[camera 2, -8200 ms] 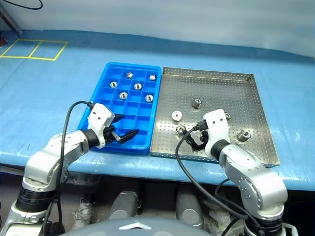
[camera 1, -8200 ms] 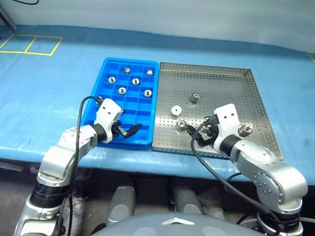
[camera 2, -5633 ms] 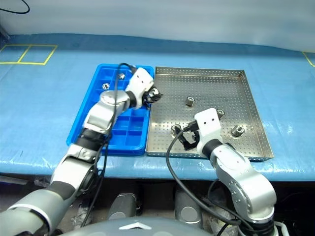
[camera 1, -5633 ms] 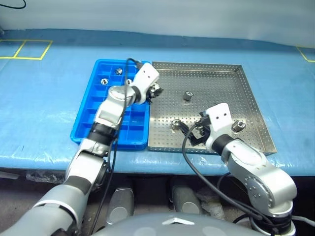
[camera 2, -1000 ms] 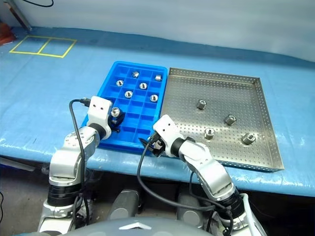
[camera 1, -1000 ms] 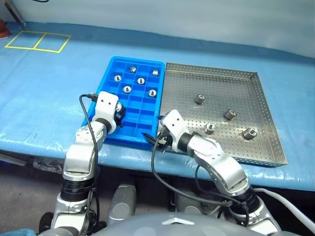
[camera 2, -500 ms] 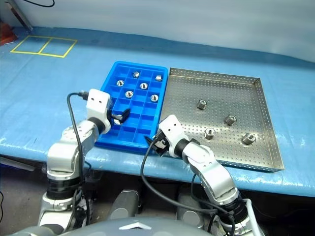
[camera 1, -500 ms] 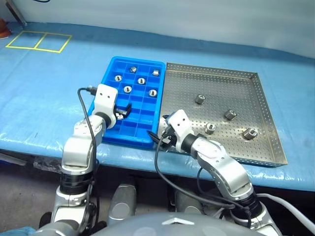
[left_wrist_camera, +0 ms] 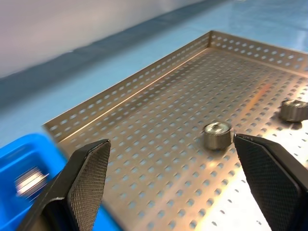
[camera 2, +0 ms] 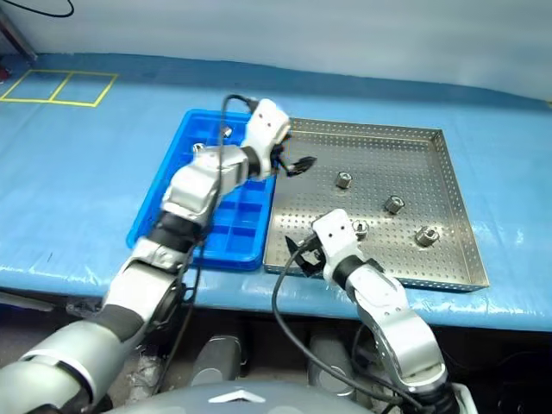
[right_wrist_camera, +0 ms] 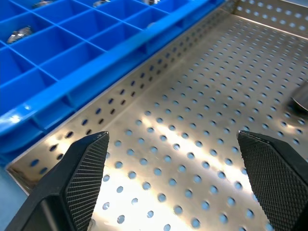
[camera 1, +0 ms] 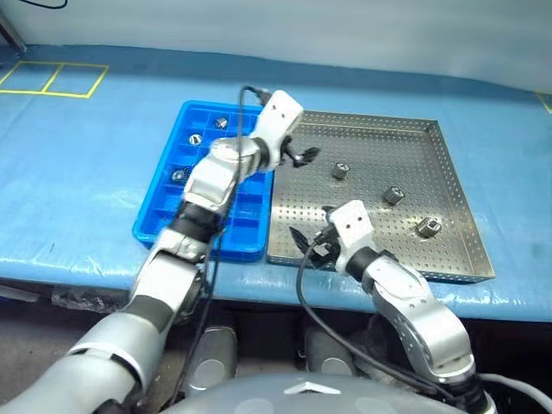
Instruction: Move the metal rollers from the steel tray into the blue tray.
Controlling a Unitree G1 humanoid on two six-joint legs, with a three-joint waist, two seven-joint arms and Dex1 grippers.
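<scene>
Two trays side by side on our blue table.

We see a blue cover [camera 1: 78, 164] on the table, yellow tape squares [camera 1: 52, 79] far left and a pale wall [camera 1: 345, 34] behind. Our left gripper [camera 1: 297, 157] hangs over the far left part of the steel tray [camera 1: 448, 185], jaws wide apart and empty. Our right gripper [camera 1: 304, 243] is over its near left corner, jaws apart, empty too. Metal rollers [camera 1: 341, 171] sit in the steel tray, and some in the blue tray [camera 1: 155, 220].

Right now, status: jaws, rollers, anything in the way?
Left gripper open, empty, over steel tray. Right gripper open at its near rim. Rollers left in tray. Nothing in the way.
</scene>
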